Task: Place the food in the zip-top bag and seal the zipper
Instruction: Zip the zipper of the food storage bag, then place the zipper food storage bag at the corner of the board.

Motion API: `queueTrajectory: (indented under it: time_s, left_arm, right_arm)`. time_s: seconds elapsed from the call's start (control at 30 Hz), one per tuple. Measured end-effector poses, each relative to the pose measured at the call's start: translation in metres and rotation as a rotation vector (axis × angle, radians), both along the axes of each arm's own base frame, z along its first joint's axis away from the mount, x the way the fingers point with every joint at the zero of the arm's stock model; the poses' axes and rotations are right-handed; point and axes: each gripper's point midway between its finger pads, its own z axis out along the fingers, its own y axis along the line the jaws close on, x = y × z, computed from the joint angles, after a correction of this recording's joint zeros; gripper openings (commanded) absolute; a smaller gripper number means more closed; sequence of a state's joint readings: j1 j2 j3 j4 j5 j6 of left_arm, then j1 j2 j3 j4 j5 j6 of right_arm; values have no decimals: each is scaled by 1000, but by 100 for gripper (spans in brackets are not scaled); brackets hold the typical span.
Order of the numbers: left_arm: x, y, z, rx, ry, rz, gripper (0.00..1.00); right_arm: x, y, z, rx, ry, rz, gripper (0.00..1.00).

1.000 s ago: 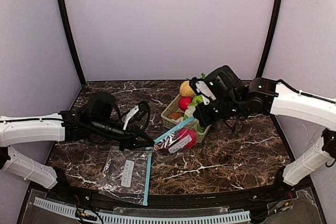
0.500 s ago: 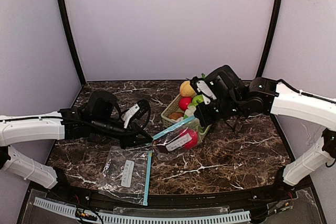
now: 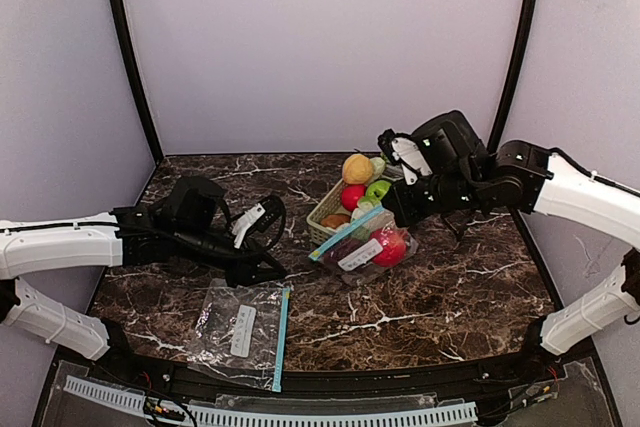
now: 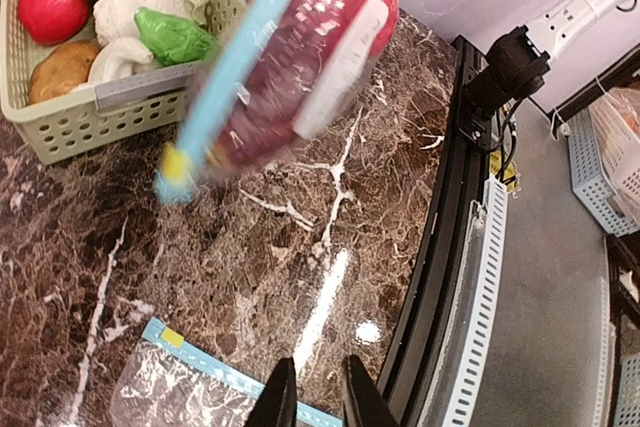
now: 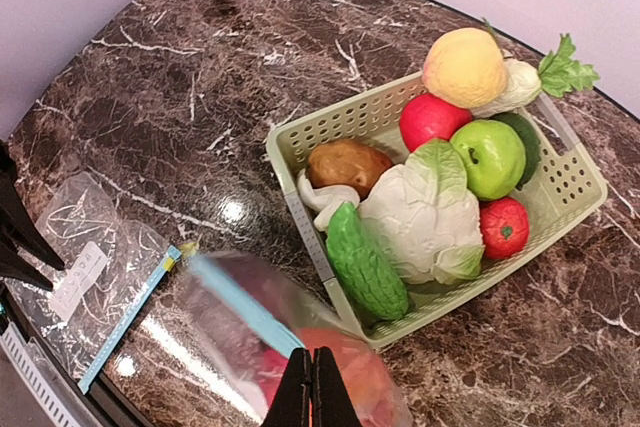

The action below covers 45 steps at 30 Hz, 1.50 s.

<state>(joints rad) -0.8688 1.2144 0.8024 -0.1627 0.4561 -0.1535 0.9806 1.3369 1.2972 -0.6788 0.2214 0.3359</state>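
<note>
A red toy fruit (image 3: 390, 245) sits inside a clear zip-top bag with a blue zipper strip (image 3: 362, 250), which hangs tilted just in front of the pale green lattice basket (image 5: 300, 147); the white toy cauliflower (image 5: 425, 212), a green toy apple (image 5: 490, 157) and other toy produce lie in that basket. The right gripper (image 5: 310, 367) has its fingers pinched tight on the bag's edge. The left gripper (image 4: 312, 387) hangs low over the dark marble table (image 3: 450, 297), fingers a narrow gap apart and holding nothing, near a second clear zip-top bag (image 3: 235, 322) lying flat.
</note>
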Motion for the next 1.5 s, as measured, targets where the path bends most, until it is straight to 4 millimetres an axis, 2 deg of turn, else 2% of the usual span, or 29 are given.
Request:
queueTrajectory:
  time_s: [0.1,0.2,0.27,0.47,0.57,0.67,0.77,0.9,1.0,1.13,1.2,1.3,1.4,1.5]
  left_arm:
    - [-1,2,0,2,21,13,38]
    - [-1,4,6,-11,34,38,50]
    - [0,6,12,-23,33,60,62]
    - [12,23,20,-21,44,204,78]
    - [22,43,12,6,79,319,81]
    - [33,73,-6,54,136,459,83]
    - [37,106,-24,105,193,592,86]
    - [32,137,-38,162,235,706,90]
    - [25,152,-45,188,249,763,92]
    - [12,170,-63,229,291,822,94]
    - [6,175,-71,242,317,842,95]
    - [0,179,-78,247,344,863,95]
    - [-3,182,-83,240,364,880,95]
    - [-7,183,-88,237,389,889,95]
  right_arm:
    - [4,-8,9,7,-26,-23,0]
    - [5,-13,13,9,-42,-34,0]
    - [6,-16,16,6,-53,-46,0]
    - [12,-32,15,-57,-79,-106,0]
    - [19,-46,24,-93,-102,-160,0]
    - [35,-68,38,-106,-129,-247,0]
    - [55,-99,45,-114,-144,-353,0]
    - [73,-140,47,-113,-135,-469,0]
    - [80,-171,40,-79,-114,-538,0]
    - [83,-209,13,-27,-43,-609,0]
    - [85,-217,-1,-9,-6,-622,0]
    - [82,-216,-20,22,51,-599,0]
    - [82,-210,-23,72,74,-565,0]
    - [87,-214,-21,128,76,-562,0]
